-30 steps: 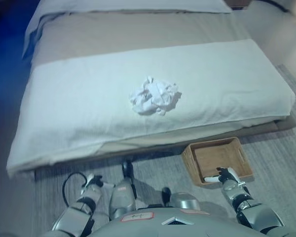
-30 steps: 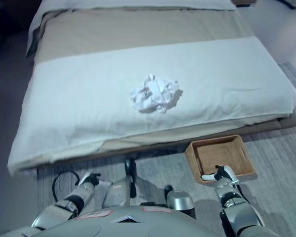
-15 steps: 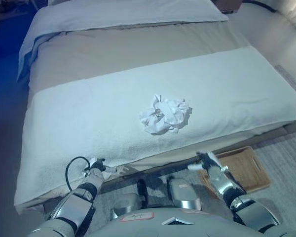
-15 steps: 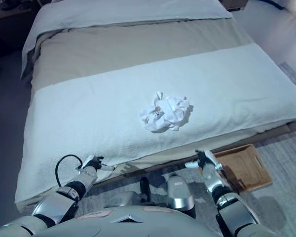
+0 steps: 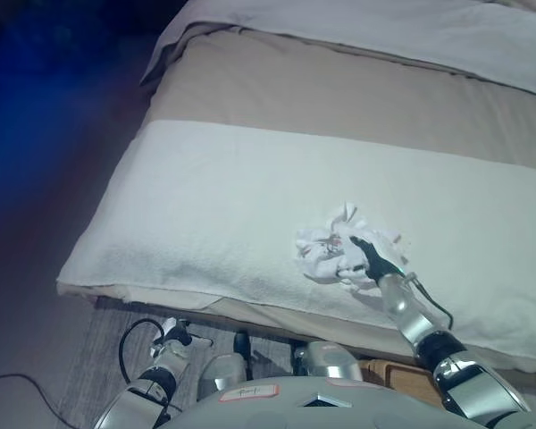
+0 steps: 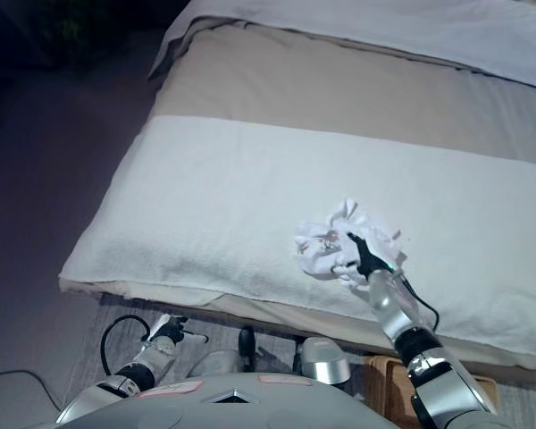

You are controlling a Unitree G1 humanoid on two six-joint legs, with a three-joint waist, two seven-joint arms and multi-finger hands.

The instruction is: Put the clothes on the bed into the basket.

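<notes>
A crumpled white cloth [image 5: 326,250] lies on the white blanket near the front edge of the bed [image 5: 205,206]. My right hand [image 5: 368,257] reaches over the bed's edge and rests on the right side of the cloth with its fingers stretched out; it also shows in the right eye view [image 6: 362,259]. My left hand [image 5: 171,338] hangs low over the floor at the lower left, relaxed and empty. A brown wicker basket [image 6: 386,384] stands on the floor below the bed's edge, mostly hidden under my right arm.
The bed has a beige sheet [image 5: 339,98] behind the white blanket and a pale pillow strip [image 5: 411,22] at the far end. Grey carpet [image 5: 89,349] lies in front of the bed, dark floor to the left.
My right hand has risen from beside the basket, up over the bed's edge and onto the cloth. The camera has swung, so the whole scene has shifted. My left hand stays low.
</notes>
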